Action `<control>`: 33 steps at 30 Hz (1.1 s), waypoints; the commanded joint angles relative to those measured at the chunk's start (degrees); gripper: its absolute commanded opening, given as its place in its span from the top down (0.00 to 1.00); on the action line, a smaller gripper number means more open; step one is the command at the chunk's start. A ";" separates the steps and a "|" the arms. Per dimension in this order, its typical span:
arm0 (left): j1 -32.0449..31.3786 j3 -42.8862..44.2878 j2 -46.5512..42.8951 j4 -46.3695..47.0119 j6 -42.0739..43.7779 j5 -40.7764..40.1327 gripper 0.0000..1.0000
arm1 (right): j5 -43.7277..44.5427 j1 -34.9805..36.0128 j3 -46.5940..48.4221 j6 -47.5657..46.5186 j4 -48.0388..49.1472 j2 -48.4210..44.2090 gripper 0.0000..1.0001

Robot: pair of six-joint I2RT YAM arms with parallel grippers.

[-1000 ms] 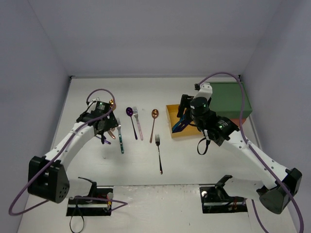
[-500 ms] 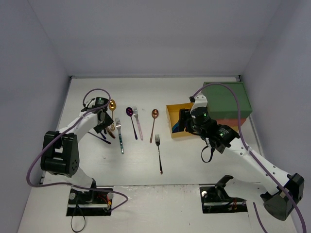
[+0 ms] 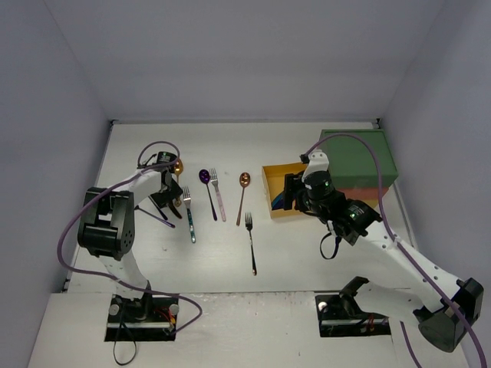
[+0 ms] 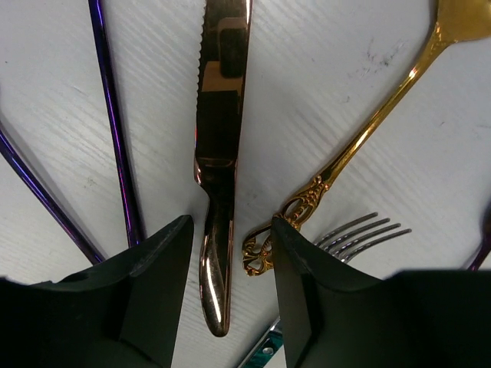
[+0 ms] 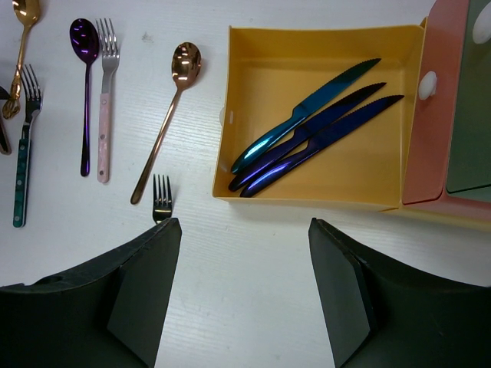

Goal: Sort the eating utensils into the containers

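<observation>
My left gripper (image 4: 230, 226) is open, its jaws either side of the handle of a copper knife (image 4: 219, 146) lying on the table. A gold spoon (image 4: 368, 130), two purple utensils (image 4: 115, 130) and a teal-handled fork (image 4: 360, 234) lie close by. My right gripper (image 5: 244, 226) is open and empty above the pulled-out yellow drawer (image 5: 307, 201). That drawer holds three knives (image 5: 307, 134), one teal and two dark blue. The red-orange drawer (image 5: 430, 146) and green top (image 3: 359, 157) are shut.
On the table between the arms lie a purple spoon (image 3: 207, 192), a pink-handled fork (image 3: 218, 195), a copper spoon (image 3: 243, 192) and a black fork (image 3: 251, 244). White walls close in the table at the left, back and right.
</observation>
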 commanded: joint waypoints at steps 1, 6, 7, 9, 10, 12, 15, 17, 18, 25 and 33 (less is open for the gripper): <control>1.54 2.06 0.26 0.69 -1.35 -0.83 0.59 | 0.03 -0.30 -0.44 -1.10 2.29 -0.85 0.35; 2.88 1.39 1.60 2.02 -0.73 0.20 0.59 | -0.05 -0.33 -0.66 -1.10 2.29 -0.64 0.35; 3.05 1.45 1.97 2.11 -0.48 0.26 0.60 | -0.11 -0.33 -0.68 -1.10 2.29 -0.64 0.35; 3.16 1.60 2.75 2.16 -0.08 0.33 0.60 | -0.08 -0.33 -0.77 -1.01 2.29 -0.64 0.35; 3.16 1.66 3.31 2.16 0.04 0.51 0.62 | -0.14 -0.33 -0.77 -0.95 2.29 -0.64 0.35; 3.21 1.77 4.37 2.13 0.01 1.32 0.66 | -0.15 -0.33 -0.82 -0.84 2.33 -0.64 0.35; 3.16 1.71 5.55 1.81 -0.15 1.99 0.76 | -0.37 -0.31 -0.63 -0.72 2.20 -0.71 0.35; 3.15 1.89 5.95 1.32 -0.26 1.81 0.84 | -0.60 -0.32 -0.60 -0.57 2.20 -0.91 0.35; 3.07 2.13 5.95 0.89 -0.17 1.81 0.87 | -0.61 -0.25 -0.59 -0.56 2.20 -0.89 0.35; 3.07 4.23 4.88 -1.74 1.99 3.16 1.00 | -1.89 -0.33 0.17 0.08 2.20 -0.41 0.35; 3.07 4.40 -2.28 -1.79 4.01 4.53 1.00 | -4.01 -0.33 1.03 1.16 2.38 -0.03 0.35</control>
